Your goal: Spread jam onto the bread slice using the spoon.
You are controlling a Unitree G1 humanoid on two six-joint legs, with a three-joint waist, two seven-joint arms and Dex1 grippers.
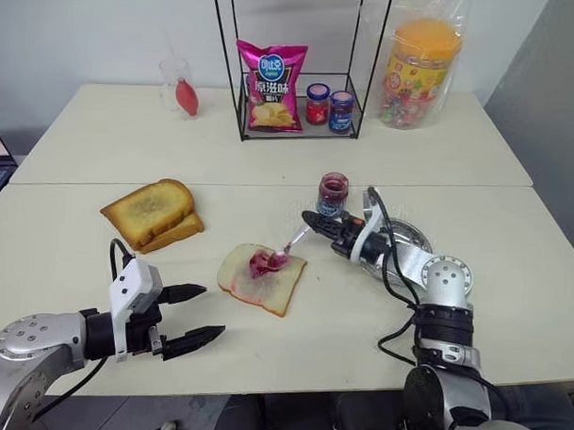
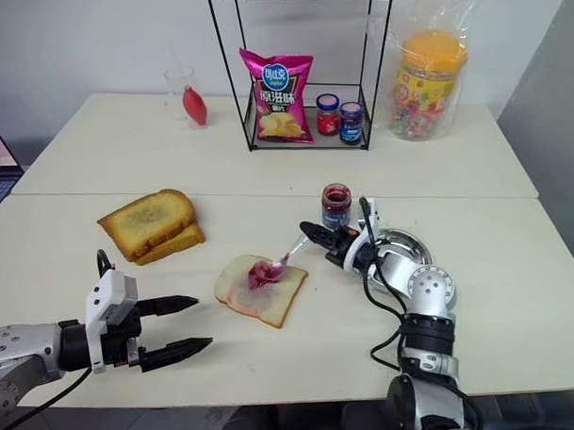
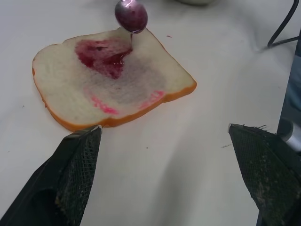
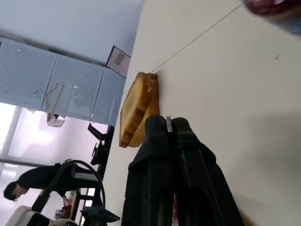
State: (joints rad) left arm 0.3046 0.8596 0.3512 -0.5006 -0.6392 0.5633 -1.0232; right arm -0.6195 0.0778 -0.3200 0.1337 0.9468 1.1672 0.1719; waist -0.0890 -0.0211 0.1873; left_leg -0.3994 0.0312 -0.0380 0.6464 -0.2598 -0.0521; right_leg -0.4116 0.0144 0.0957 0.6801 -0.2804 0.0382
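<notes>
The right tool, clamped tight on the handle of the spoon, reached in from the right of the frame so the jam-coated bowl hung just above the red smear on the bread slice at the centre of the worktop. The slice lay flat and unsupported, its spread apparently only partly worked outward from the middle. Just above the tool, the open jar of jam stood close by, probably for easy reloading. At lower left, the left tool hovered with its fingers spread wide, holding nothing, near the slice, perhaps ready to steady it.
</notes>
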